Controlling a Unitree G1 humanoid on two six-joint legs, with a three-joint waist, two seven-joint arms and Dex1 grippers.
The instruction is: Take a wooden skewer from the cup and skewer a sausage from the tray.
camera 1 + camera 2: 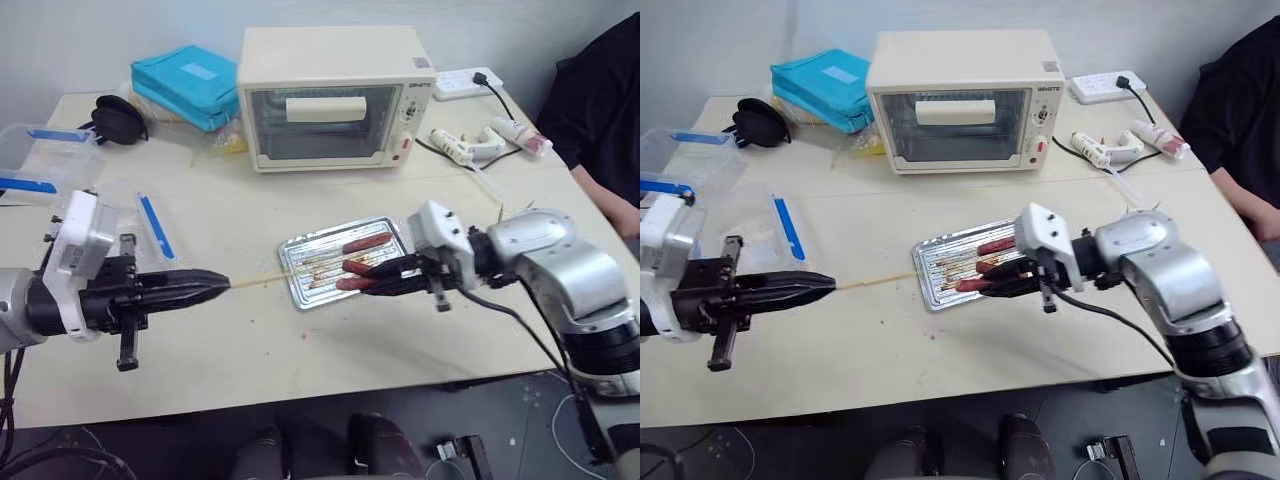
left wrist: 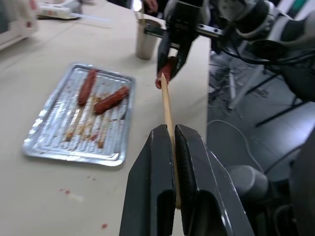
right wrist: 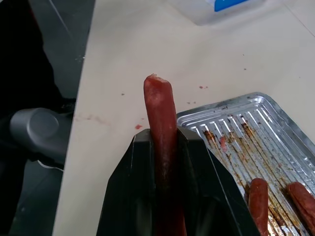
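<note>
One wooden skewer [image 2: 167,110] clamped between the shut fingers of the left gripper [image 2: 173,147], lying about level above the table [image 1: 330,350], tip aimed at the end of a sausage [image 3: 162,128]. That sausage pinched lengthwise between the two black fingers of the right gripper [image 1: 385,281], closed on it, free end sticking out toward the skewer, held above the near edge of the tray [image 2: 49,142]. Skewer tip just at the sausage's end in the left wrist view; in truth a clear gap still between them. Three sausages counted: one in the grip, two more [image 2: 87,86] [image 2: 111,99] lying side by side on the ribbed tray bottom among brown grease marks. One tray, silver, near the middle of the table. One cup [image 2: 146,42] beyond the tray in the left wrist view, near the table edge. Behind the tray, one cream toaster oven [image 1: 330,95]; beside it one teal pouch [image 1: 185,85]. One clear plastic box with blue clips [image 1: 40,160] at the table's left. A person's dark sleeve [image 1: 600,110] at the far right.
</note>
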